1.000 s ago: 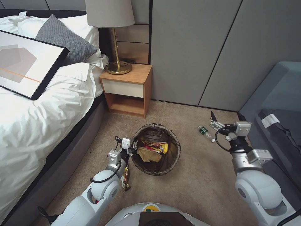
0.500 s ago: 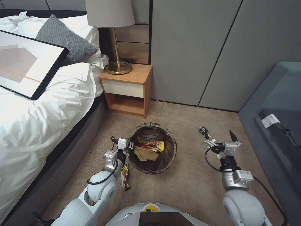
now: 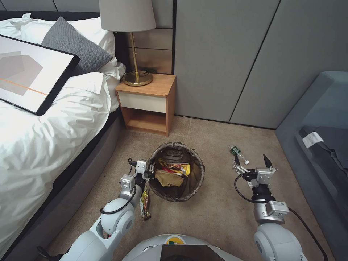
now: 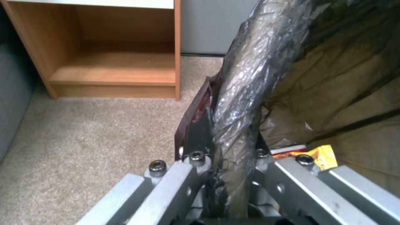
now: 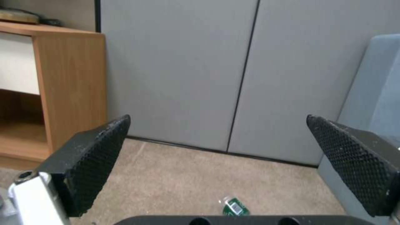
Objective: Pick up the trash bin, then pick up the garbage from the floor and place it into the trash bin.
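The trash bin (image 3: 200, 180) with its dark liner is held up off the carpet floor (image 3: 217, 214). My left gripper (image 3: 150, 170) is shut on its near-left rim; the left wrist view shows the fingers (image 4: 199, 137) clamped on the bag-covered rim (image 4: 243, 81). Inside lie a brown paper bag (image 3: 169, 178) and a yellow wrapper (image 3: 177, 168). A green-labelled bottle (image 3: 237, 152) lies on the carpet just beyond my right gripper (image 3: 251, 160), which is open and empty. In the right wrist view the bottle (image 5: 234, 207) sits low between the spread fingers (image 5: 98, 156). Another wrapper (image 3: 145, 205) lies beside my left forearm.
A wooden nightstand (image 3: 148, 105) with a lamp (image 3: 136, 78) stands behind the bin, and the bed (image 3: 43, 137) runs along the left. Grey wall panels (image 3: 235, 61) close off the back. A grey upholstered seat (image 3: 319, 119) fills the right side.
My right arm has lowered, and its open gripper now hovers just short of the bottle. The bin and left gripper shifted slightly left.
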Tool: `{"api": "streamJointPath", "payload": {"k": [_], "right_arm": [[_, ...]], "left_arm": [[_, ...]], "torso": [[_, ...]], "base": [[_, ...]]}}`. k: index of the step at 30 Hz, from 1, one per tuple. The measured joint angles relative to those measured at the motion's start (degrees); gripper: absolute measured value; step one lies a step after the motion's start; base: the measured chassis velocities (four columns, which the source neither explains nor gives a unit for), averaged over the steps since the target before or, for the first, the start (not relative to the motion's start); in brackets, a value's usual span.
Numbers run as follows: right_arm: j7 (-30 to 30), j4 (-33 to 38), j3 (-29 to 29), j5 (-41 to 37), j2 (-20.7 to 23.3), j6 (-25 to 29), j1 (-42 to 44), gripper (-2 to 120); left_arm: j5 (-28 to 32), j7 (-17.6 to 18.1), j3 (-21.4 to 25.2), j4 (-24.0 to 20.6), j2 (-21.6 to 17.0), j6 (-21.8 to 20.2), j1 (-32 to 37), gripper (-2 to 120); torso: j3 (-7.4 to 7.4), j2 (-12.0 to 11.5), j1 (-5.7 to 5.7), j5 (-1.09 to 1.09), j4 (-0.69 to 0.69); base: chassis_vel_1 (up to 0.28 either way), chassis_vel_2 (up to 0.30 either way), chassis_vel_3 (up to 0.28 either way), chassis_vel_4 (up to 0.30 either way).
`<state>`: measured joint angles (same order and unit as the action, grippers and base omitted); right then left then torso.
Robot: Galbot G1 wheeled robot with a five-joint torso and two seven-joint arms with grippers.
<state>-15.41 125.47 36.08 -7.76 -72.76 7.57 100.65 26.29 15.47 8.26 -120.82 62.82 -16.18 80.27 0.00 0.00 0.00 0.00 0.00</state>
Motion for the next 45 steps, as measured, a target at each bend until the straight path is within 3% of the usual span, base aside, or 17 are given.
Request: {"api": "streamJointPath", "payload": {"k": [14, 45], "right_arm": [[0.03, -0.24, 0.12, -0.09, 0.07, 0.20, -0.33, 100], [0.15, -0.04, 0.20, 0.07, 0.35, 0.05, -0.64, 100]], "left_arm": [[-0.02, 0.00, 0.03, -0.10, -0.01, 0.00, 0.01, 4], [-0.48, -0.16, -0.64, -0.09, 0.74, -0.10, -0.15, 4]], "torso": [[0.00, 0.00, 0.00, 0.01, 0.00], [0.00, 0.00, 0.00, 0.01, 0.00]], "base": [[-0.032, 0.027, 0.024, -0.027], [-0.157, 0.161, 0.163, -0.158]]}}
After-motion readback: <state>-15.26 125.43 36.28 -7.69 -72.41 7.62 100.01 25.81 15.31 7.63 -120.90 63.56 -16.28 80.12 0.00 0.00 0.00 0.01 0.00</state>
